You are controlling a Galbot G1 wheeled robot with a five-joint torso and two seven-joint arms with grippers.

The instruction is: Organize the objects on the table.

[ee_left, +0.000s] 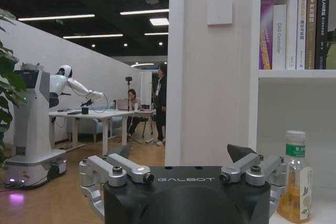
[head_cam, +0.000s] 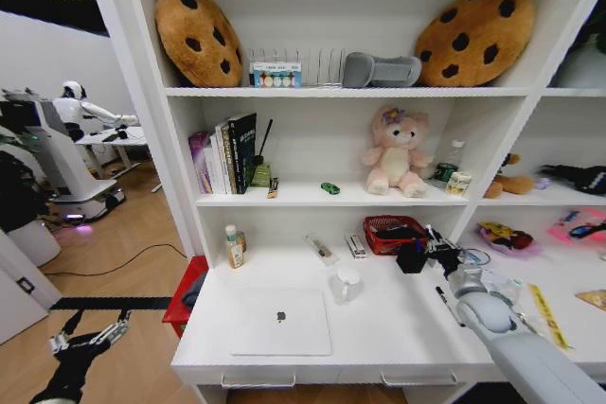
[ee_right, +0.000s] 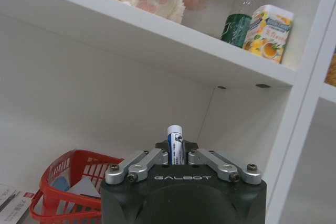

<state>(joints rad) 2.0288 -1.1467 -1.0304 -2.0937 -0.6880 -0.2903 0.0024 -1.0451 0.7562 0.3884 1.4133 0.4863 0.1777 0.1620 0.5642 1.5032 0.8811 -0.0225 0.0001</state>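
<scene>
Right tool (ee_right: 177,156) clamping a white tube (ee_right: 175,142), red basket (ee_right: 63,182) beside, left tool (head_cam: 87,338) spread wide, low by table (head_cam: 398,328).

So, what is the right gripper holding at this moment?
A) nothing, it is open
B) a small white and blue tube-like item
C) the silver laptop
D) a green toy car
B: in the right wrist view the right gripper is shut on a small white and blue tube-like item that stands up between its fingers, near the red basket on the table.
</scene>
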